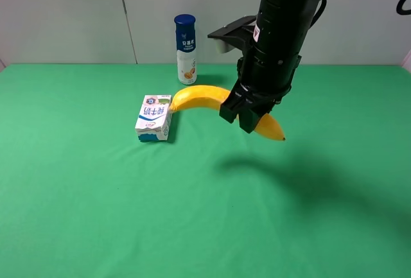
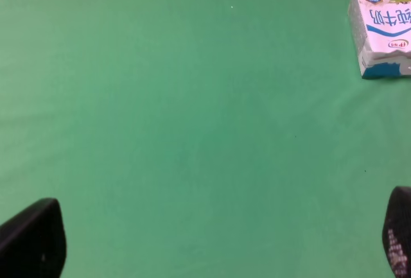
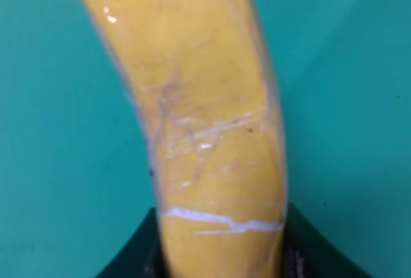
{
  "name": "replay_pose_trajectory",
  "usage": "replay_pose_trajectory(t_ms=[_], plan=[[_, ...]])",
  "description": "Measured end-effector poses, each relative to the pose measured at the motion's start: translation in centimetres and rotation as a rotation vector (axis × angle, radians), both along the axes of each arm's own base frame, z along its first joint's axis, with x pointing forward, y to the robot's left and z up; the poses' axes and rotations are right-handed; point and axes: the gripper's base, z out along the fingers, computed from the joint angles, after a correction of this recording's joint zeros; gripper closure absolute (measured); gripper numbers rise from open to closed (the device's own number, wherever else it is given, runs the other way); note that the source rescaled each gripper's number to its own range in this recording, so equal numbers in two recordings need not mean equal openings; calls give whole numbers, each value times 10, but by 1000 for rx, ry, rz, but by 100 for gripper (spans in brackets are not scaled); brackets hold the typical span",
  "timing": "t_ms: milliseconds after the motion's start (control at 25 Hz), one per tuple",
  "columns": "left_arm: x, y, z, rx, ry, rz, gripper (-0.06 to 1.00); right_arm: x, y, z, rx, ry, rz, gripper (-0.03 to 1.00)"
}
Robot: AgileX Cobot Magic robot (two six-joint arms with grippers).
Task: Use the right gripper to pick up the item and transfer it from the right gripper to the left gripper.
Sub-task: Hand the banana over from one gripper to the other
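Note:
The yellow banana is held curved just right of the milk carton, well above the green cloth. My right gripper comes down from above and is closed around the banana's right half, with the tip sticking out past the fingers. In the right wrist view the banana runs up the middle of the frame, and a black finger presses on each side of it. My left gripper is open and empty over bare cloth, with only its two fingertips showing. It is out of the exterior view.
A white-blue milk carton lies on its side left of the banana's stem end and also shows in the left wrist view. A tall blue-capped bottle stands behind the banana. Green cloth covers the table.

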Motion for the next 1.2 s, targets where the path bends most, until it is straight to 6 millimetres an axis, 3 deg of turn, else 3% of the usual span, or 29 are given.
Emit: replay_pose_trajectory(t_ms=[560,680,880,1200], plan=[[0,-3,0,-22,2,-23,-3,-11,9,0,33,54,207,96],[3,-7,4,-45,74,-56,-3,-12,9,0,41,62,225,96],[29,-9,19,7,234,-129,-3,-13,10,0,54,73,230,96],[91,-23,38,12,414,-348,-3,-13,10,0,55,73,230,96]])
